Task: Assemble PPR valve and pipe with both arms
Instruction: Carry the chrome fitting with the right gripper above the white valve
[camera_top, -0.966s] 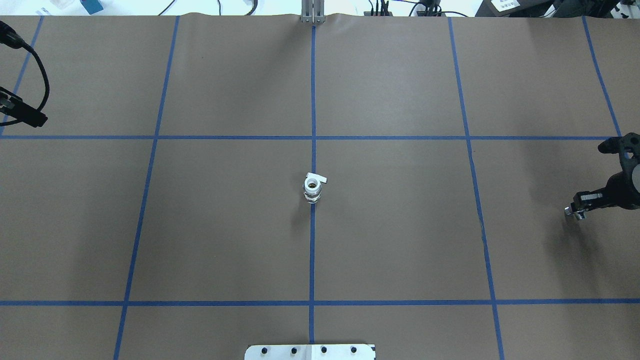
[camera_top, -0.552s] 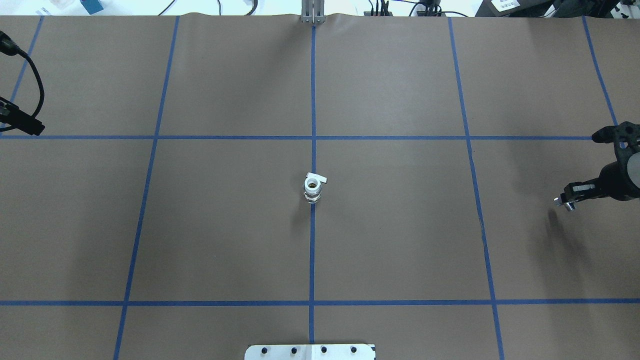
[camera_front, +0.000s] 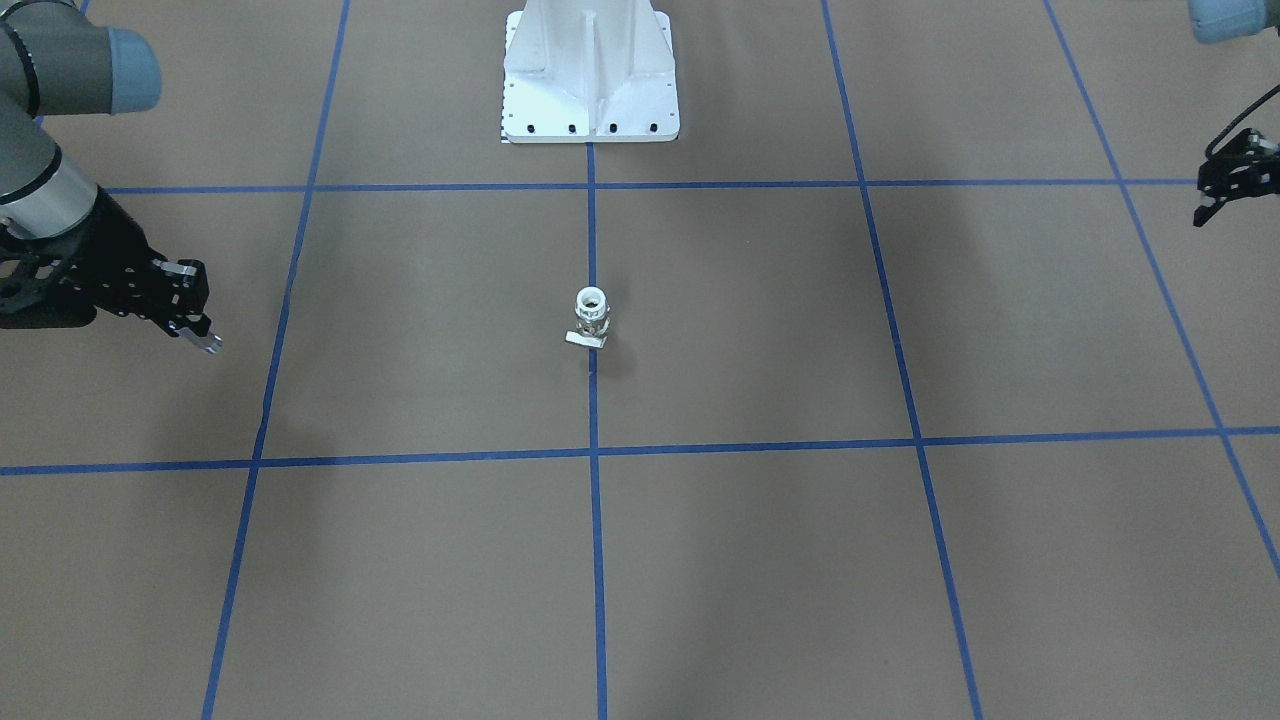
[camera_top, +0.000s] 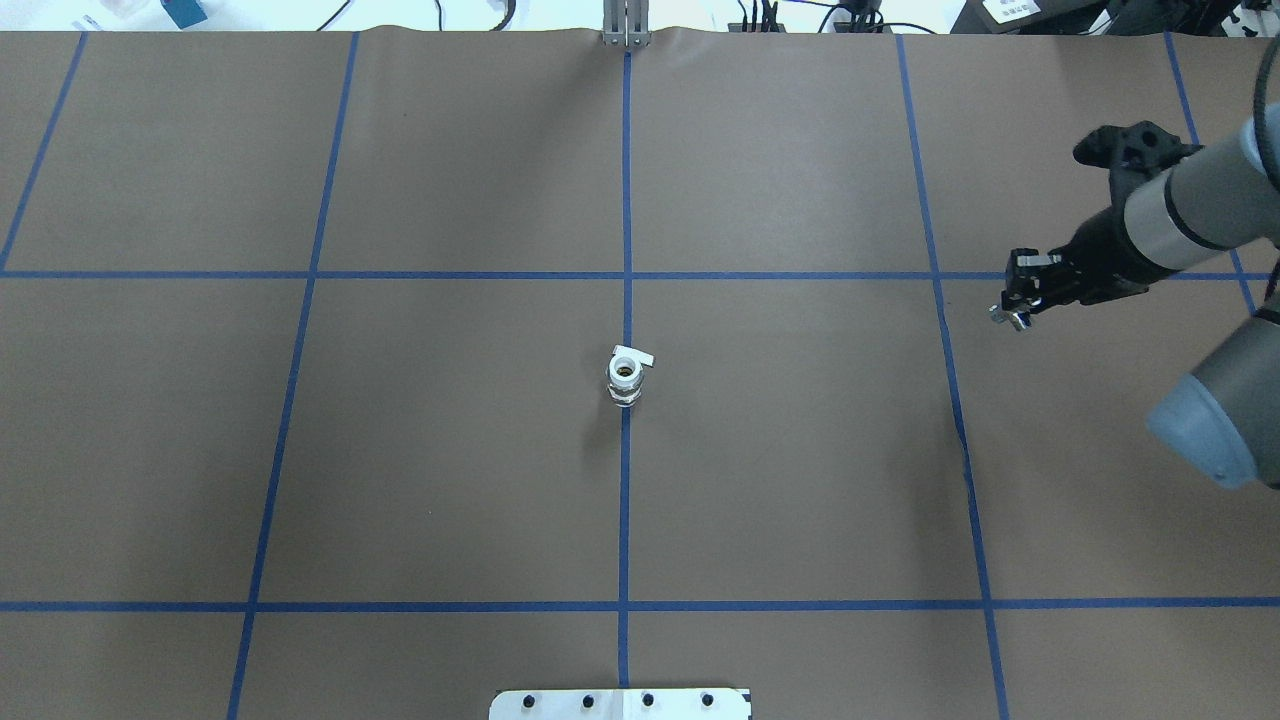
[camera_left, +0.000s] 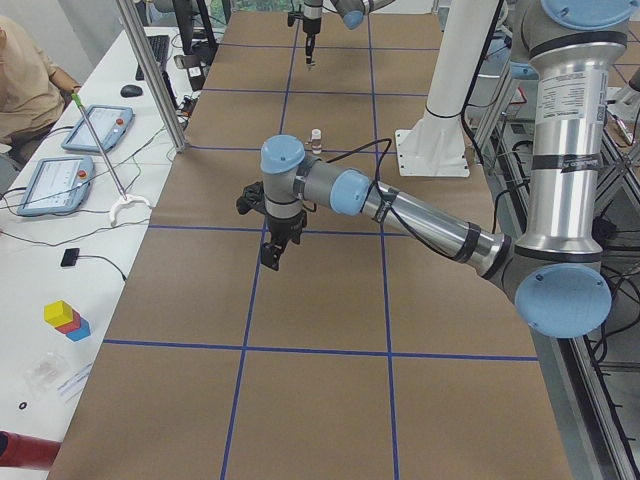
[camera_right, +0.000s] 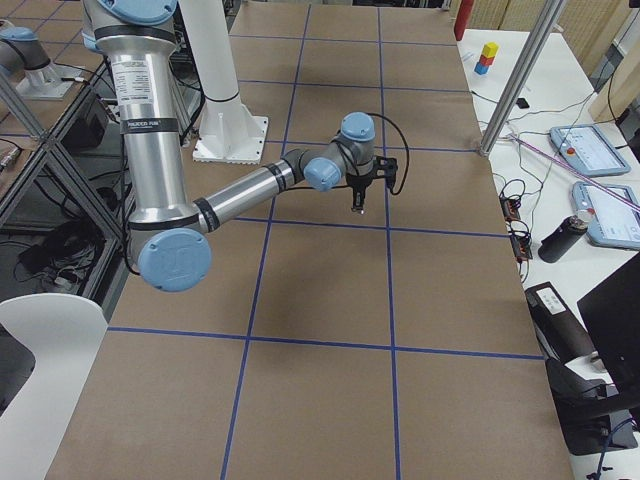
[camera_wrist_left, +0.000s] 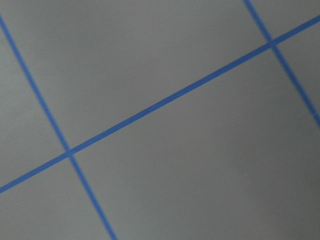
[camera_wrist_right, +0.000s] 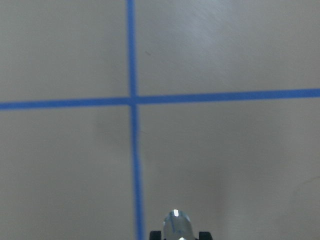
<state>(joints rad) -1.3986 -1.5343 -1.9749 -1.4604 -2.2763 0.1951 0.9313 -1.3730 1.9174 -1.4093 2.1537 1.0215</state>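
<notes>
The small, stubby white plastic PPR valve (camera_top: 624, 372) with its flat grey-tan lever handle stands upright in the middle of the overhead frame; it sits on the central blue tape line of the brown paper-covered desk (camera_top: 800, 480), open round end up, with a silvery section below its white collar. The tiny shiny silver metal pipe (camera_wrist_right: 177, 224) is well apart from it, clamped between the black fingers of the right tool (camera_top: 1011, 316); that tool hangs above the desk in the upper right of the overhead frame, near a tape crossing. The left tool (camera_front: 1203, 214) points downward at the upper right edge of the front-facing frame; its fingers are wide apart. The white flanged pedestal (camera_front: 590, 70) stands at that frame's top centre.
</notes>
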